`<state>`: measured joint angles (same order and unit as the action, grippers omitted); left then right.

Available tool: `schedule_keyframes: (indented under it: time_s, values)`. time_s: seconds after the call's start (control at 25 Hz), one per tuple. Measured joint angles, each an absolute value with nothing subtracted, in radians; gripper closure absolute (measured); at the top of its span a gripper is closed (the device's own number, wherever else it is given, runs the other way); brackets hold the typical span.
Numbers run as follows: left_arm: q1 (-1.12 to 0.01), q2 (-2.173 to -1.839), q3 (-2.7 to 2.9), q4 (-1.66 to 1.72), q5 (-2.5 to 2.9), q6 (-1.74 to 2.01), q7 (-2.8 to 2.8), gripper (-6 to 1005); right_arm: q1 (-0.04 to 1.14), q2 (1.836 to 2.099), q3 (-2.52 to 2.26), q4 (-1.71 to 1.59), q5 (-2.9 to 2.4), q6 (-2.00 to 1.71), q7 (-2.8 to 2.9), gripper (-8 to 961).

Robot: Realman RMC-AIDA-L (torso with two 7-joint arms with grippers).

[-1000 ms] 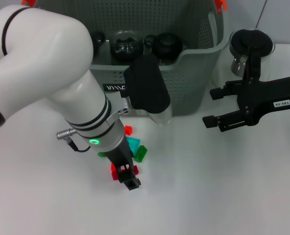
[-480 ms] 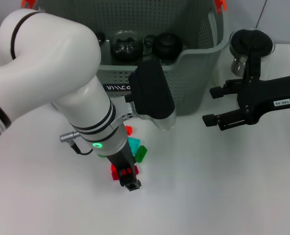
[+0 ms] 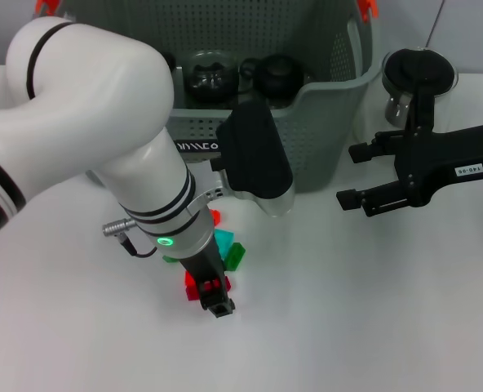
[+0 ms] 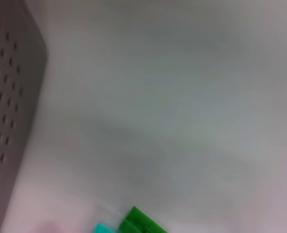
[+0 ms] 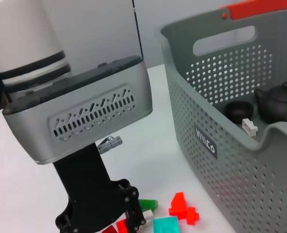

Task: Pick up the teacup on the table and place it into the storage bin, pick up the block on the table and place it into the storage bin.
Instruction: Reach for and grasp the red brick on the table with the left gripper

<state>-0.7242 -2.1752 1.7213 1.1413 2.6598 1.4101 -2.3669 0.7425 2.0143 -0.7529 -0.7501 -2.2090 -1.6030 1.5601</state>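
White tabletop point(image 3: 347, 327) fills the scene, with the storage bin point(image 3: 323, 122) standing at its far edge, grey-green and perforated, orange clips on its handles.

At the left, the left arm reaches down from the shoulder to the table in front of the bin. Its left gripper point(image 3: 214, 298) is lowered onto a cluster of small blocks; the fingers stand to either side of a red block point(image 3: 194, 286), but whether they grip it or merely straddle it cannot be told. Just beside it lie a teal block point(image 3: 223, 240), a green block point(image 3: 237, 256) and a further red piece point(image 3: 214, 217) nearer the bin wall. The left wrist view shows only the green and teal blocks at its edge, the bin wall and bare table.

Inside the bin, along its far side, sit dark tea things: a small black cup point(image 5: 239, 109), a black teapot point(image 5: 279, 103) and a small white block point(image 5: 249, 126) between them.

Farther right, the right gripper point(image 3: 364, 178) hovers above the table just beside the bin's right corner, its black fingers spread apart and holding nothing. Behind it is its own wrist camera on a black mount.
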Motion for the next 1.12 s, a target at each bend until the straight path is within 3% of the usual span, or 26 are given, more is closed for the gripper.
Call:
schedule_keyframes:
  time_s: [0.44, 0.64, 1.12]
  values:
    - [-0.732, -2.175, 1.723, 1.121, 2.661, 1.398, -2.374, 485, 0.741, 2.016, -0.752, -0.75, -2.209, -1.603, 1.56, 37]
    - [-0.734, -2.175, 1.728, 1.113, 2.661, 1.392, -2.378, 640, 0.74, 2.016, -0.752, -0.75, -2.209, -1.603, 1.56, 38]
    - [-0.735, -2.175, 1.735, 1.111, 2.665, 1.389, -2.379, 690, 0.741, 2.016, -0.75, -0.75, -2.209, -1.603, 1.56, 38]
